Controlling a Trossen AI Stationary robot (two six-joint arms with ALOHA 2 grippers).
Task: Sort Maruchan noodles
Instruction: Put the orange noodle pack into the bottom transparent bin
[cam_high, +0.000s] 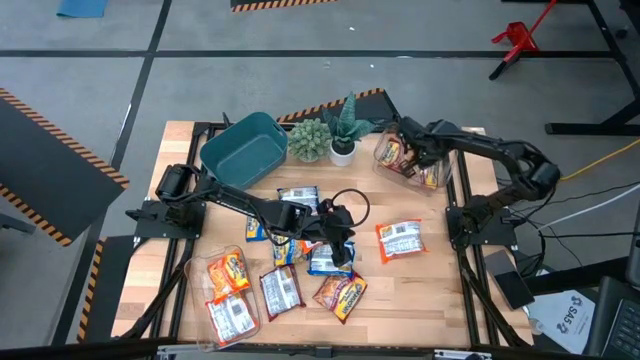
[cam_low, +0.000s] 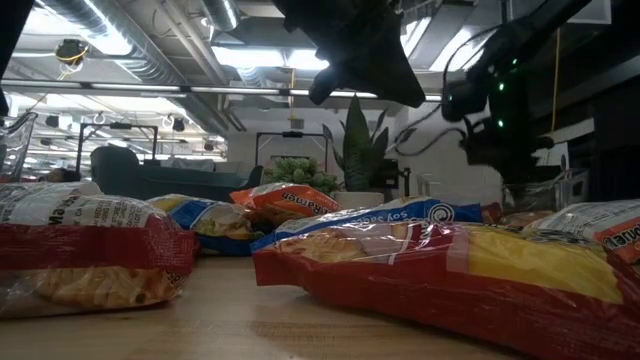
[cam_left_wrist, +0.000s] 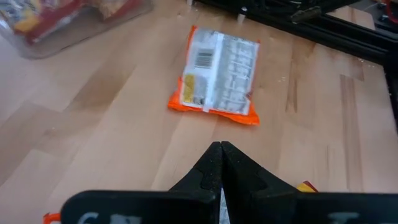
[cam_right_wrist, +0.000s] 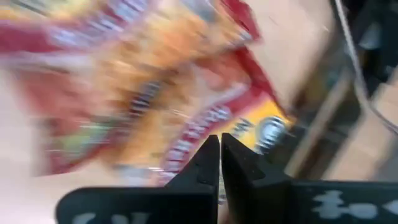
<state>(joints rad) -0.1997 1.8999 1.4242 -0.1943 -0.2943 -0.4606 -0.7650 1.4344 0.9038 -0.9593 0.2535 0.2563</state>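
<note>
Several Maruchan noodle packets lie flat on the wooden table: an orange one (cam_high: 400, 240) (cam_left_wrist: 217, 78), blue ones (cam_high: 330, 258), a silvery one (cam_high: 298, 197) and red ones (cam_high: 340, 293). My left gripper (cam_high: 348, 250) (cam_left_wrist: 221, 148) hangs shut and empty above the middle of the table, pointing toward the orange packet. My right gripper (cam_high: 408, 150) (cam_right_wrist: 219, 140) is shut with nothing between its fingertips. It points down over the clear tub (cam_high: 383, 165) at the back right, which holds red packets (cam_right_wrist: 155, 93).
A teal bin (cam_high: 245, 148) stands at the back left, with two small potted plants (cam_high: 325, 140) beside it. A second clear tub (cam_high: 212, 300) with packets sits at the near left corner. Bare wood shows along the near right part of the table.
</note>
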